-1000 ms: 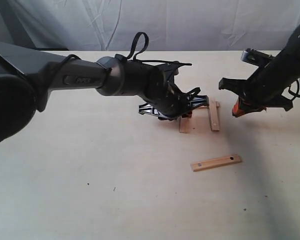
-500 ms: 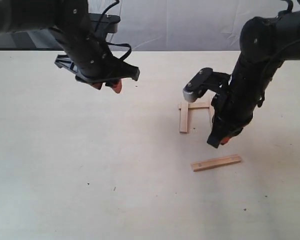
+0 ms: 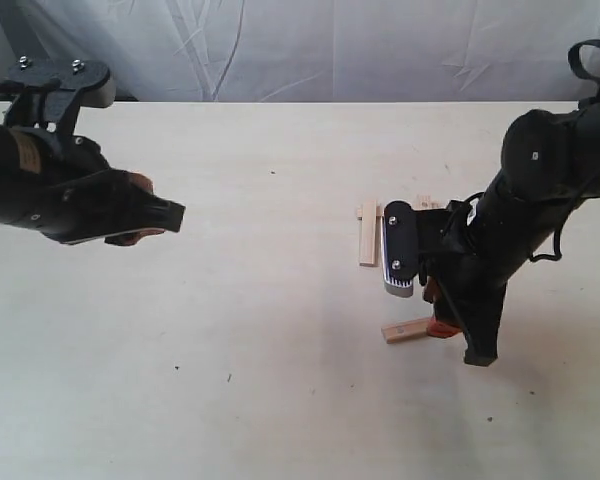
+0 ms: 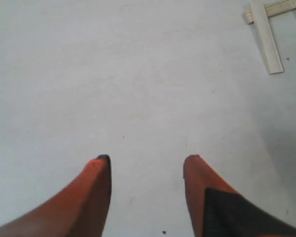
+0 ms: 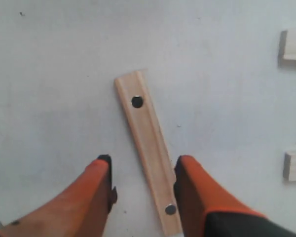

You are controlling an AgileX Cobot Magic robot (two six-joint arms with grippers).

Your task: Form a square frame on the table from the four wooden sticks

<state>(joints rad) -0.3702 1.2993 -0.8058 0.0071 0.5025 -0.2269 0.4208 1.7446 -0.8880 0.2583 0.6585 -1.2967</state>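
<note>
Eyes on the loose stick [image 3: 405,331], the one with a dark dot near each end. It lies flat on the table [image 3: 280,380], slightly askew, on the near side of the half-built frame [image 4: 266,37] and apart from it. In the frame, one side stick [image 3: 368,235] lies in plain sight with a cross stick [image 4: 272,8] overlapping its far end. The rest is mostly hidden behind the right arm in the exterior view. The right wrist view catches the blunt ends of two frame sticks [image 5: 292,45] beyond the loose one, not touching it.

The right gripper [image 5: 144,165] is down low over the loose stick with its jaws spread and nothing clamped. The stick runs lengthwise through the gap. One orange finger [image 5: 192,190] sits just beside the stick's edge, though whether it touches I cannot tell. The other finger [image 5: 96,190] stands clear of the wood.

Over on the left side, the left gripper [image 4: 145,165] hangs partly open above bare table, holding nothing, well apart from every stick.
</note>
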